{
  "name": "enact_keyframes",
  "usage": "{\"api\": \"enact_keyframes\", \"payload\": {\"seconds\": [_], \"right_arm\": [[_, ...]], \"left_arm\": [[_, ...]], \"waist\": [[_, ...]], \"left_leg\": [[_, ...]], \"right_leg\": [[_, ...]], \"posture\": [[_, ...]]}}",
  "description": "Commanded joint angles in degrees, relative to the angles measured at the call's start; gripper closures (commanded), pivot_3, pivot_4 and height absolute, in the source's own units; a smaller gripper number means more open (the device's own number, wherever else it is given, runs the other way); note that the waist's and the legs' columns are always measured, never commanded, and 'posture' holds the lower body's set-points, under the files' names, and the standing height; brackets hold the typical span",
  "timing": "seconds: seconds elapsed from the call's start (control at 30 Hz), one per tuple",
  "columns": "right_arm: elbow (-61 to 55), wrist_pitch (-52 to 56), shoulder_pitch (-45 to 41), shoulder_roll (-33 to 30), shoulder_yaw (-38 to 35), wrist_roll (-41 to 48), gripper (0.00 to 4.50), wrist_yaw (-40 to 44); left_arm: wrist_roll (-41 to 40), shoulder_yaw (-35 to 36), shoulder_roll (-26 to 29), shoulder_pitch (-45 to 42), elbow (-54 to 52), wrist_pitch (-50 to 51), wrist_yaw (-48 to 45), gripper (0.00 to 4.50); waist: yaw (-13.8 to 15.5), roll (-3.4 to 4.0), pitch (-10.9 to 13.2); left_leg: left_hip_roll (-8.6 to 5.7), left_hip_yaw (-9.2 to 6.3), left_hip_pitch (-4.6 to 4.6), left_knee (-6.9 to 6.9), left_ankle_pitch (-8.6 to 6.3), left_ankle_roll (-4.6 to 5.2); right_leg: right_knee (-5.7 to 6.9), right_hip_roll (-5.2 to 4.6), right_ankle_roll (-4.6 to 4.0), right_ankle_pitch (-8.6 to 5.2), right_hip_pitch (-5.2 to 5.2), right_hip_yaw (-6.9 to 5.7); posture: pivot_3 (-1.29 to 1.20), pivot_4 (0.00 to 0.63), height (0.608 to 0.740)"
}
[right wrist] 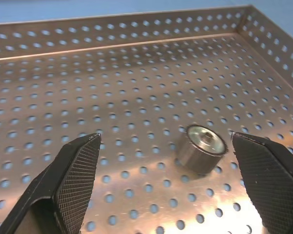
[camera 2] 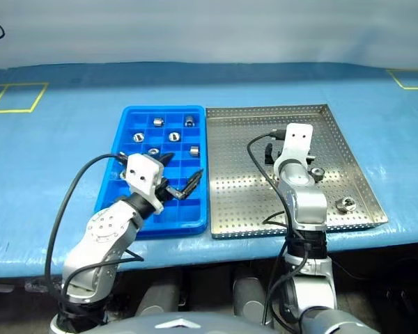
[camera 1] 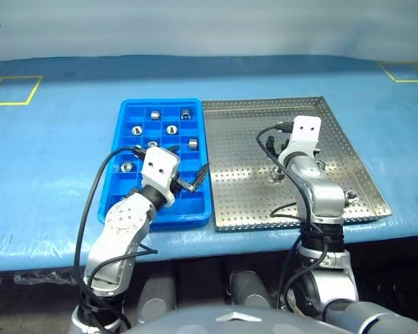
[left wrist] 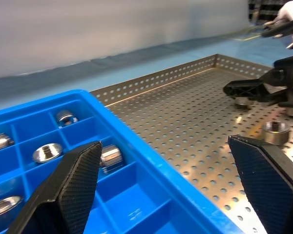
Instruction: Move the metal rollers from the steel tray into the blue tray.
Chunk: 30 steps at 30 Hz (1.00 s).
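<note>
The blue tray (camera 1: 160, 102) sits left of the steel tray (camera 1: 244, 195), their sides touching. Several metal rollers (camera 1: 171, 129) lie in the blue tray's compartments. Three more lie on the steel tray: one (camera 1: 277, 174) beside my right wrist, one (camera 2: 318, 174) just right of that wrist, and one (camera 1: 352, 198) near the front right corner. My left gripper (left wrist: 163, 144) hangs open and empty over the blue tray's right edge. My right gripper (right wrist: 166, 139) is open low over the steel tray, with a roller (right wrist: 201, 148) lying between its fingers, untouched.
Both trays rest on a table under a blue cover (camera 1: 56, 174), close to its front edge. Yellow tape squares mark the far left (camera 1: 14, 90) and far right (camera 1: 404, 71). Black cables loop from both wrists.
</note>
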Motion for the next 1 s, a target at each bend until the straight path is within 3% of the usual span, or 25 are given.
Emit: {"api": "enact_keyframes", "payload": {"seconds": [0.03,0.37,0.47,0.57,0.7,0.87,0.93,1.0], "right_arm": [[5.59,-3.41,-3.89,-0.1,-2.79,0.27,0.0,-1.25],[28.6,-8.65,-15.39,-2.74,-7.25,2.79,0.0,0.81],[33.17,-10.7,-17.32,-3.7,-7.25,2.38,0.56,0.45],[34.4,-11.32,-17.95,-3.97,-7.11,2.58,1.56,0.49],[27.43,-8.62,-16.31,-2.61,-4.5,2.91,2.79,2.46],[10.79,0.53,-12.57,0.96,4.04,4.43,2.79,8.94],[-0.56,5.77,-10.61,2.05,15.47,5.3,2.79,15.19],[-7.82,9.61,-9.51,4.04,22.44,6.83,2.79,18.57]], "left_arm": [[-2.47,-0.04,0.47,0.75,-0.65,-1.87,-1.52,0.02],[-4.68,0.32,0.8,1.51,-1.07,-1.53,-0.82,0.02],[-4.97,0.32,0.94,1.91,-1.57,-1.36,-0.59,0.0],[-5.6,0.92,0.98,2.52,-2.06,-1.4,-0.4,0.0],[-6.05,3.69,0.59,4.15,-2.98,-4.55,0.55,0.0],[-5.65,6.8,1.24,6.78,-4.09,-8.88,1.57,0.0],[-4.54,8.82,2.27,9.59,-4.79,-10.92,2.16,0.0],[-4.25,10.37,3.49,12.93,-5.39,-13.73,1.57,0.0]], "waist": [[-0.49,0.01,0.0],[-1.23,0.03,0.01],[-1.09,0.05,0.03],[-1.0,0.05,0.03],[-0.95,0.11,0.06],[-0.92,0.21,0.1],[-0.87,0.22,0.1],[-0.91,0.22,0.1]], "left_leg": [[0.0,0.0,0.0,0.0,0.0,0.0],[0.0,-0.01,0.02,0.01,0.01,0.03],[-0.02,-0.04,0.0,-0.01,0.0,0.03],[-0.02,-0.04,0.0,-0.04,0.0,0.04],[-0.01,-0.04,0.0,-0.05,0.0,0.03],[0.05,-0.06,0.02,-0.12,0.0,0.03],[0.07,-0.07,0.02,-0.16,0.0,0.03],[0.11,-0.05,0.05,-0.29,0.0,0.03]], "right_leg": [[0.0,0.0,0.0,0.0,0.0,0.01],[-0.02,0.04,0.27,0.15,0.04,0.05],[-0.03,0.04,0.28,0.15,0.04,0.05],[-0.04,0.05,0.28,0.15,0.03,0.05],[-0.03,0.05,0.28,0.15,0.01,0.05],[0.0,0.11,0.26,0.14,-0.04,0.04],[0.0,0.12,0.23,0.12,-0.06,0.03],[0.0,0.13,0.17,0.09,-0.13,0.03]], "posture": [[-0.04,0.15,0.74],[-0.03,0.15,0.74],[-0.01,0.15,0.74],[-0.01,0.15,0.74],[0.0,0.15,0.74],[0.01,0.15,0.74],[0.05,0.15,0.74],[0.06,0.15,0.74]]}}
